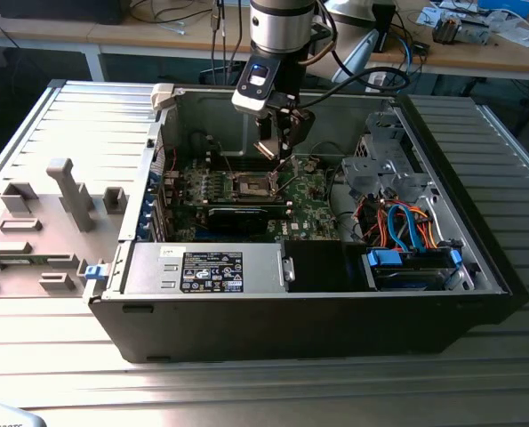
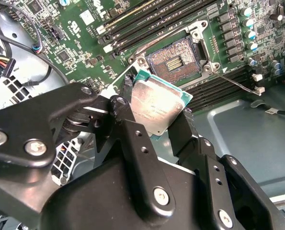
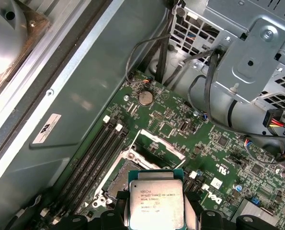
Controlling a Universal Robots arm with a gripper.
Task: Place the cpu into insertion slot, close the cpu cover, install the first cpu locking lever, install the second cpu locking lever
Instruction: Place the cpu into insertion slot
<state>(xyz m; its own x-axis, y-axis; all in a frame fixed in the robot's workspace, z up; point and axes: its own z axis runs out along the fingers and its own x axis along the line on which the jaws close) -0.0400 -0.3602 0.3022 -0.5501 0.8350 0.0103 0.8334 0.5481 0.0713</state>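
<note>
The pincer [image 2: 154, 116] grasps the cpu [image 2: 156, 101] by 2 edges above the insertion slot [image 2: 175, 58]; its fingers [image 2: 132, 139] hide 1 corner.

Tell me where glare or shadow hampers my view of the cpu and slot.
Second wrist view: pale sheen across the cpu top; the insertion slot evenly lit. First wrist view: bright glare on the lower part of the cpu, one blown-out highlight beyond the case wall. Exterior view: the motherboard sits in dim shade.

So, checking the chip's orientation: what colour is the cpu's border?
Teal green, edging the cpu; clearest in the second wrist view.
</note>
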